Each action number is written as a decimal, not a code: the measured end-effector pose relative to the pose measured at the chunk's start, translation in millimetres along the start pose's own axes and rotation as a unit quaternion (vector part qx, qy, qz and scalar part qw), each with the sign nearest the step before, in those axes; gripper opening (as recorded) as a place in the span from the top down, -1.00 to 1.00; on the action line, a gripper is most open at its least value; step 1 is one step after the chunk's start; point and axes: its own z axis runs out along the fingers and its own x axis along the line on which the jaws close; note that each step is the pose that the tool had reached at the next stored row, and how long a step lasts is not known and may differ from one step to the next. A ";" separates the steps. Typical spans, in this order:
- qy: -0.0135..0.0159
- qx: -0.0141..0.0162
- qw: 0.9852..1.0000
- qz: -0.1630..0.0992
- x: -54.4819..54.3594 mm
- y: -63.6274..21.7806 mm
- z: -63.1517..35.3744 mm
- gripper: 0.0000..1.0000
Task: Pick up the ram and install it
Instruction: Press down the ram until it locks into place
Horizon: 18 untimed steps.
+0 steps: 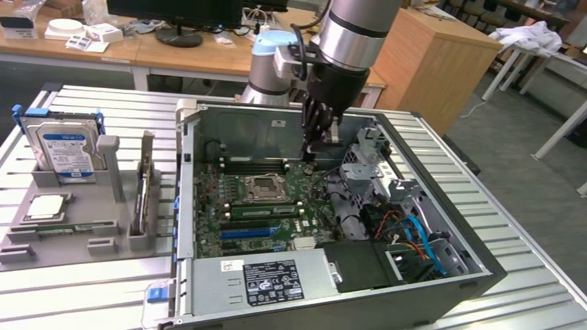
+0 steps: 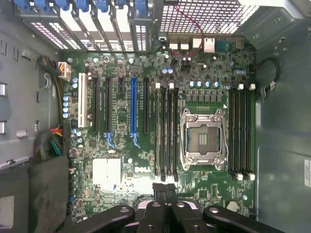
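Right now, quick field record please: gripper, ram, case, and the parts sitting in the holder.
gripper: black gripper, shut, inside the open grey computer case, above the green motherboard
held: nothing visible at the fingertips
ram: likely the thin green stick lying in the grey holder, outside the case
socket: silver-framed socket, empty
drive: silver hard drive with blue label, upright in the holder
processor: square silver chip, flat in the holder
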 end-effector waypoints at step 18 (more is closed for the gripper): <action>0.000 0.000 1.000 0.000 -0.1 -9.1 -0.2 0.79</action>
